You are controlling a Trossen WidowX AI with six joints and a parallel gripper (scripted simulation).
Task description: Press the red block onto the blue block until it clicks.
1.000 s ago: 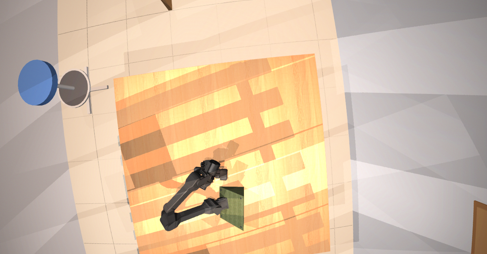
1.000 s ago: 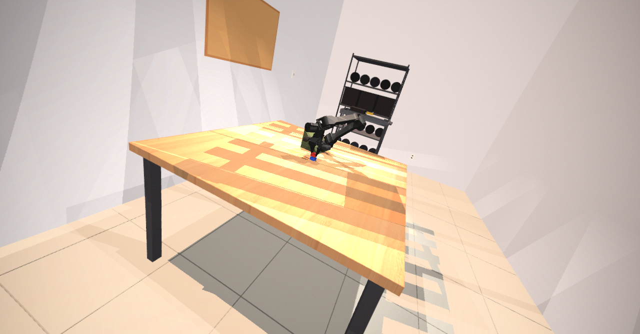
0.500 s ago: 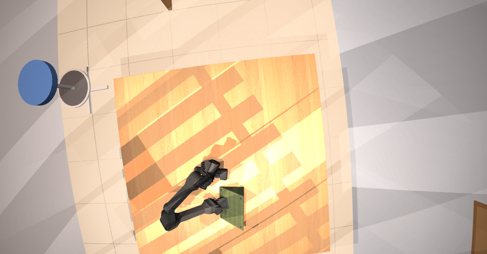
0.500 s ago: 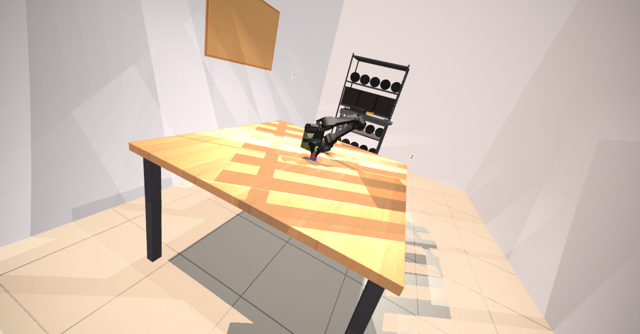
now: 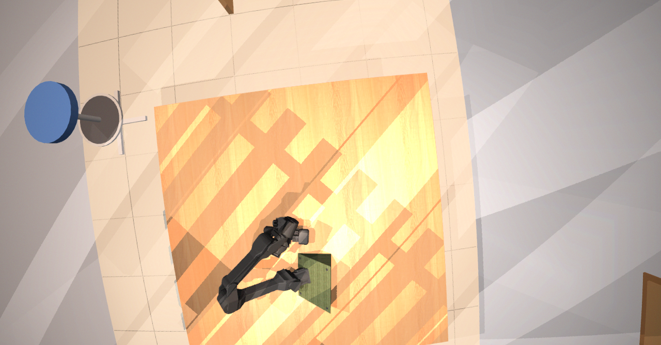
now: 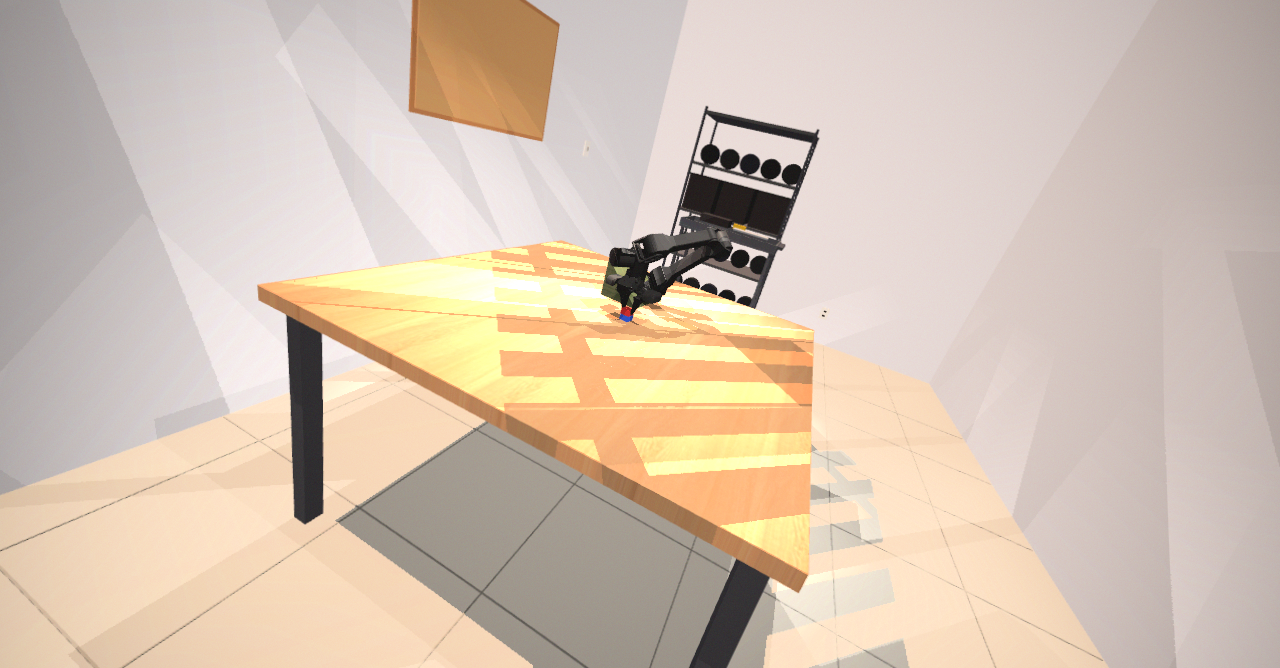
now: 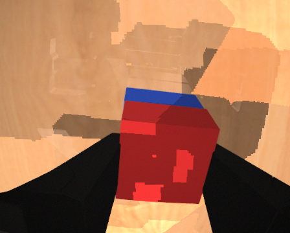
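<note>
Wooden table (image 5: 370,158) (image 6: 537,368); pincer (image 6: 626,312) (image 7: 162,149) partly open, gripping red block (image 6: 626,311) (image 7: 164,155) above blue block (image 6: 625,317) (image 7: 158,96).

A single black robot arm (image 5: 251,262) (image 6: 684,243) is bent sharply at its elbow (image 5: 229,296) (image 6: 718,241), which makes a narrow V seen from the top. From the elbow, the forearm (image 5: 249,262) (image 6: 675,243) reaches out to the wrist (image 5: 284,227) (image 6: 626,256). In the exterior view, the elbow stands high and the gripper (image 6: 626,310) (image 7: 162,149) points down below the wrist. Up close, two dark, tapering fingers come in from either side, partly closed and gripping, with a gap between them. Their tips look level with each other.
</note>
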